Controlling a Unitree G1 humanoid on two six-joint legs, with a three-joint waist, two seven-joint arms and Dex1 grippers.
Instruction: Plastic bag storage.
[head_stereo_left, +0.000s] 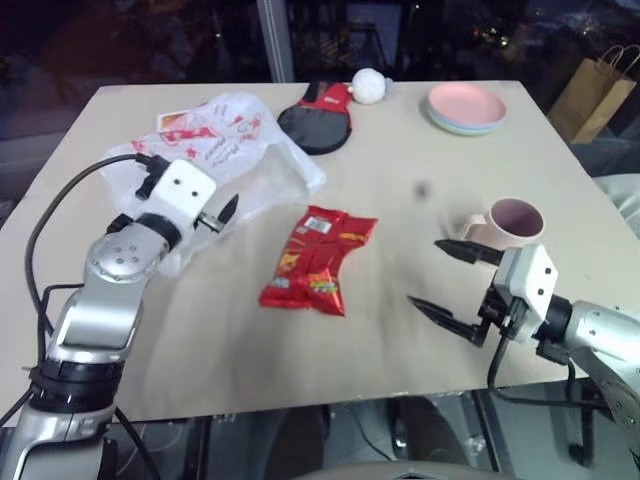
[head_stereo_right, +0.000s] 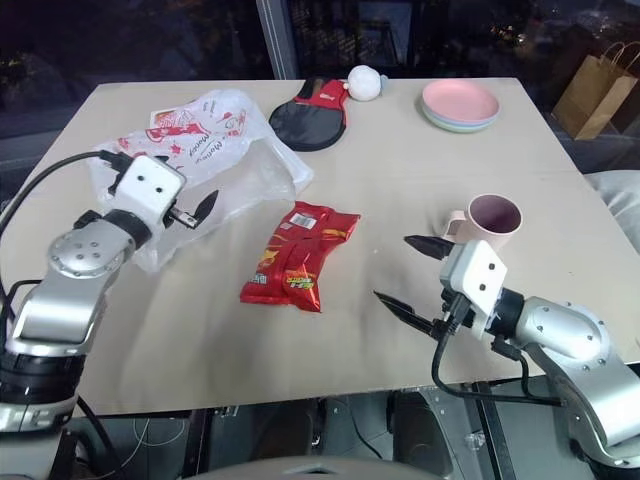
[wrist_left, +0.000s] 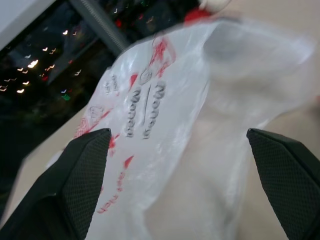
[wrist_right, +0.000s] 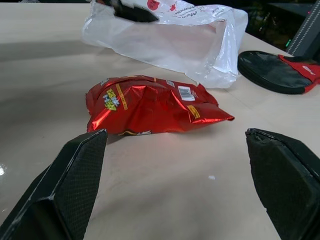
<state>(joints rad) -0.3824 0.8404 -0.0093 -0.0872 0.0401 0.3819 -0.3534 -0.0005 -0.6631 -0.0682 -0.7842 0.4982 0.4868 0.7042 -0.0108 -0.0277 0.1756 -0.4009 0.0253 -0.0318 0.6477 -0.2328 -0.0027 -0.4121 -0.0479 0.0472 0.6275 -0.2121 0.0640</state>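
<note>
Fingers of the left gripper (head_stereo_left: 228, 212) are spread wide and empty, levelled at the plastic bag (head_stereo_left: 235, 150), which lies crumpled on the tabletop (head_stereo_left: 400, 140) at its far left, presumably for a grasp. Fingers of the right gripper (head_stereo_left: 452, 281) are likewise held wide apart, empty, facing the red snack packet (head_stereo_left: 318, 260). Dark windows are seen beyond the pale wooden tabletop.

Plastic bag (head_stereo_left: 225, 150) left of snack packet (head_stereo_left: 318, 260); mug (head_stereo_left: 508, 222) right.
</note>
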